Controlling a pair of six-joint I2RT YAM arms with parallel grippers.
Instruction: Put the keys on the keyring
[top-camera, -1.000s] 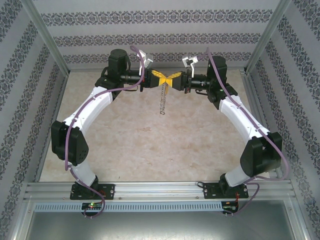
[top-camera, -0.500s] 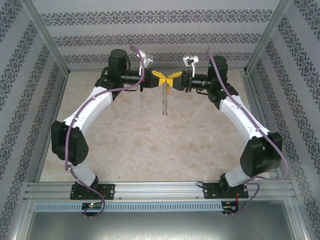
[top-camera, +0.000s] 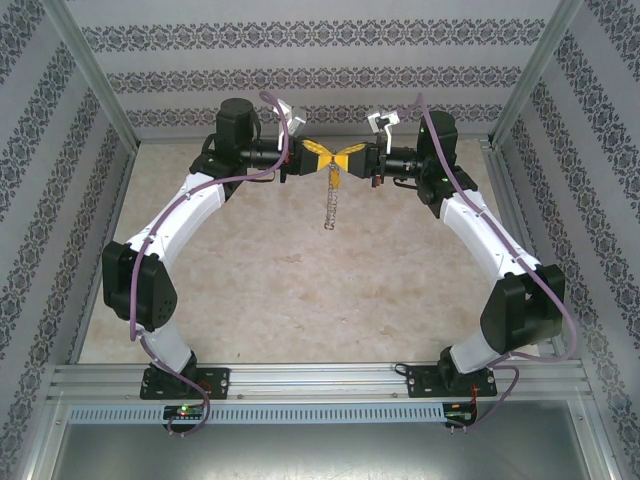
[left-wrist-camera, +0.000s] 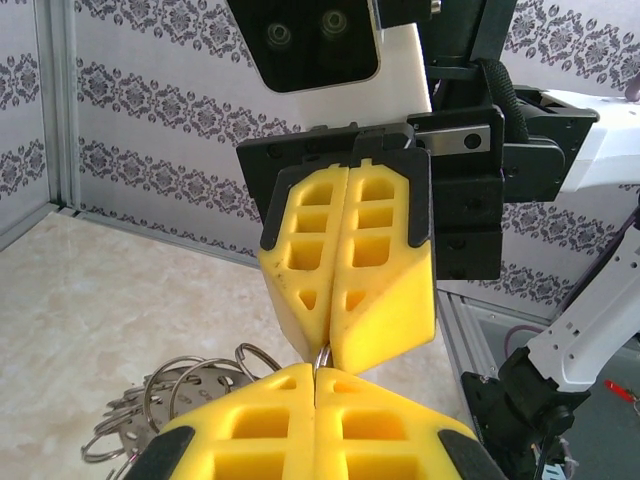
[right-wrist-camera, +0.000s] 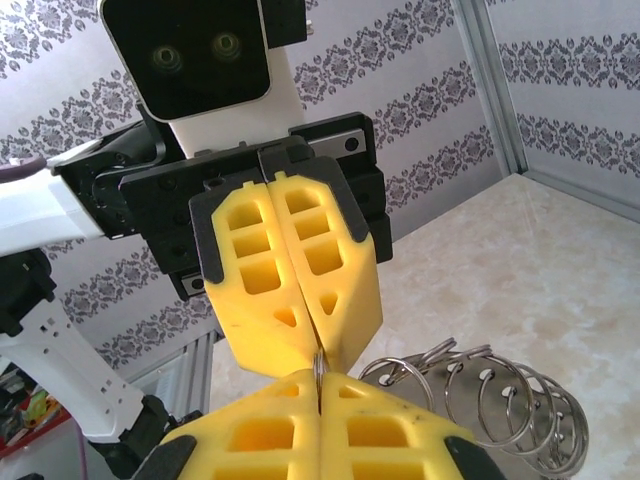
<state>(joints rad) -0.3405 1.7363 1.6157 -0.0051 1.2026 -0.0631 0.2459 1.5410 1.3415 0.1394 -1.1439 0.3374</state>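
- Where the fingertip pairs meet, only a sliver of the keyring (top-camera: 329, 203) shows.
- Left gripper (left-wrist-camera: 315, 378) and right gripper (right-wrist-camera: 318, 386): jaws together, tip to tip, both pinching it.
- Rest hangs below, above the far table (top-camera: 250, 290): bunched thin silvery loops, cropped in wrist views.

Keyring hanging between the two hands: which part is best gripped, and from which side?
The keyring hangs as a loose chain of rings, so lower links would likely swing or slip. Take its top loop, coming in level from either side with the pads flat across the thin wire, as the left hand and right hand, both shut on it, do.
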